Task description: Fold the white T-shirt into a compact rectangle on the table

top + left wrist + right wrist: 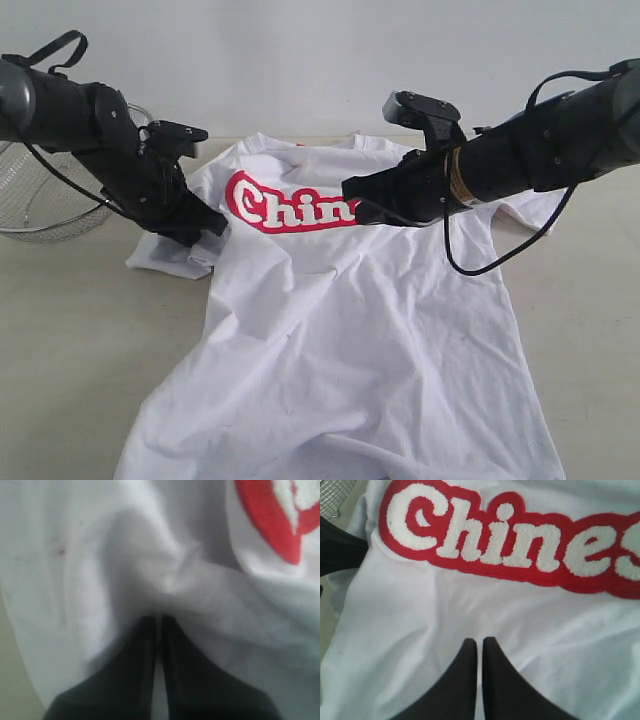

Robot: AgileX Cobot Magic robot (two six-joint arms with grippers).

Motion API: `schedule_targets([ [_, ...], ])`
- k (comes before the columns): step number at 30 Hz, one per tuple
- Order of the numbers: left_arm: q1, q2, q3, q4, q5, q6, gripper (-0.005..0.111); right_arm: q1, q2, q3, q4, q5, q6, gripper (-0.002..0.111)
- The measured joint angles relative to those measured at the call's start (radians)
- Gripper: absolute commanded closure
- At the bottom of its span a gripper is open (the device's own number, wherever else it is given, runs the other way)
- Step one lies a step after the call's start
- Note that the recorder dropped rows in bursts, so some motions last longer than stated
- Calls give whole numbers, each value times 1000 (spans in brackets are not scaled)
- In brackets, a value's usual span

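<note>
Shirt [350,330] lies front up, flat on the table [70,330], with some wrinkles. No fold is made yet, so I judge the task to be at its start: left arm at a sleeve, right arm waiting over the chest.

Left gripper [208,225]: jaws closed, tips down at the shoulder, on the sleeve [165,255] on the left of the exterior view. In the left wrist view the cloth puckers right at the tips. Cannot tell if any cloth is pinched between them.

Right gripper [352,200]: jaws closed, nothing between them. It sits over the chest at the lettering [290,205], hiding the end of the word in the exterior view. Contact with the cloth is unclear.

Orientation: collar [325,140] points to the far wall and the body runs toward the camera. The long axis therefore goes far-to-near, skewed slightly. The lettering runs across it.

Next move, my judgement: the right jaws must open before taking cloth, and should take the other shoulder or sleeve edge. A fold across the long axis needs both arms to lift level, or the cloth drags and skews.

Basket [40,190] stands on the table behind the left arm, apart from the shirt.
</note>
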Motion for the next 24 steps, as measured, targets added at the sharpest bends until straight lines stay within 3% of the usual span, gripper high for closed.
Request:
schedule_targets([
  [14,9,20,-38,293,0,-310,102,0,0,0,0,-3,-22,109],
  [24,9,20,-116,302,-2,-384,102,0,0,21,0,-1,-30,109],
])
